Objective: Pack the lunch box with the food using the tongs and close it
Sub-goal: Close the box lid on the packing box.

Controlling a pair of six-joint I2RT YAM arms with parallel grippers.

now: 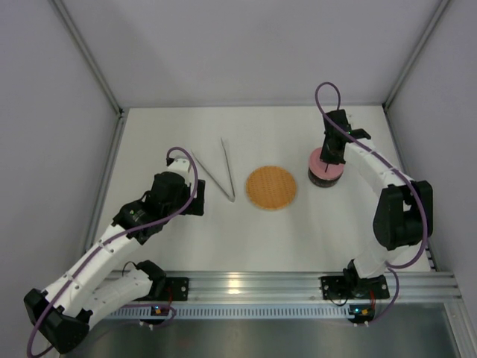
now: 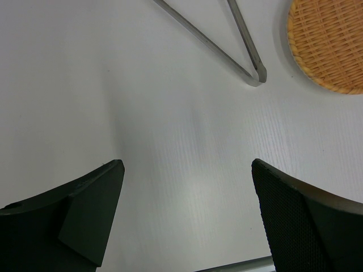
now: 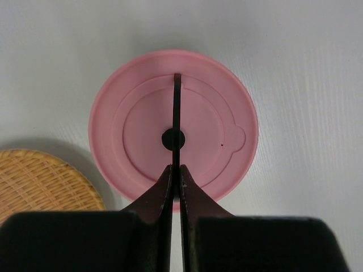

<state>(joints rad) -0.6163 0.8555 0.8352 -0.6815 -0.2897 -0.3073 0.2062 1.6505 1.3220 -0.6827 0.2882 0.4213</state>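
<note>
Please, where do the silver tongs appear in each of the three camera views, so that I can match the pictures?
Top external: the tongs lie left of centre, just left of the orange woven plate.
Left wrist: the tongs are at the top edge, joined end lowest, beside the plate in the top right corner.
Right wrist: not in it.
Shared landmark: the plate, which also shows at the lower left edge of the right wrist view.
</note>
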